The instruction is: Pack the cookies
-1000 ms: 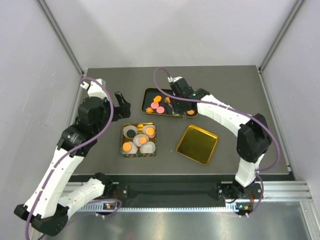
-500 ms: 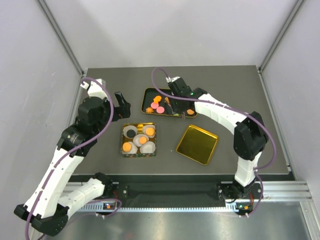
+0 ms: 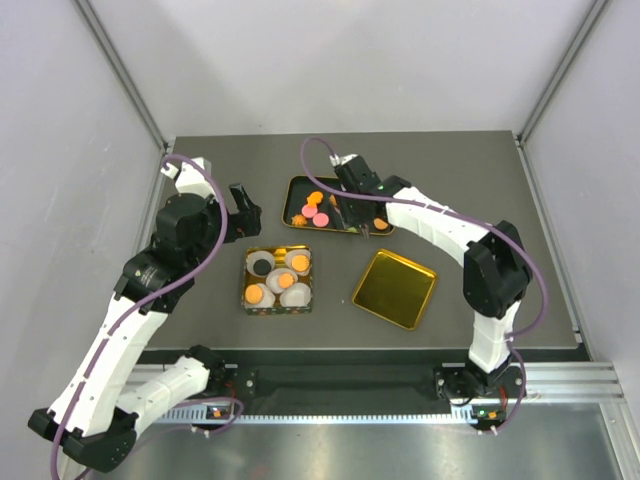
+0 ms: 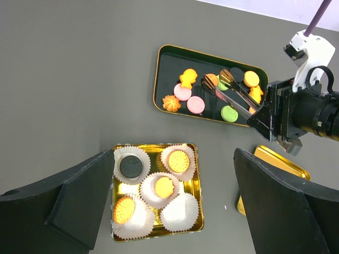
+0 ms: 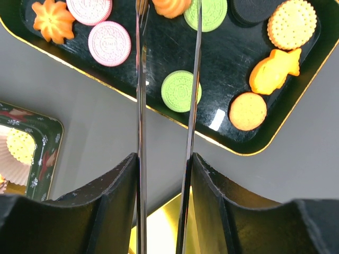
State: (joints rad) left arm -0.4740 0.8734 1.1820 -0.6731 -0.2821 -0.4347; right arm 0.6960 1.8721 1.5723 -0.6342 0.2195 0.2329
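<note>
Cookies point(image 5: 180, 90) are mostly still loose in the black tray point(image 4: 168, 66) at the back of the table: pink, green, orange and one dark. A few already sit in paper cups point(image 4: 180, 211) inside the gold tin point(image 4: 200, 180) nearer the arms, and one cup looks empty to me. What changed over the last second is pretty small. In the top view the right arm's elbow has swung in toward the middle and the wrist has crept a touch left over the tray. None of the cookies have shifted and the tin looks the same. The right gripper point(image 5: 164, 164) is part closed, squeezing a pair of metal tongs point(image 5: 139, 106) from the outside. The two blades stand apart and run out over a green cookie and an orange swirl one. The tips go off the top of the wrist view, so I can't tell if they're touching anything, but nothing looks pinched. The left gripper point(image 3: 243, 212) hasn't budged. It hangs above the tin, spread as wide as it goes, holding nothing. My read: it's just lining the tongs up for the next pick, no grab yet, so plenty of packing is left. The gold lid point(image 3: 394, 288) waits just right of the tin.
</note>
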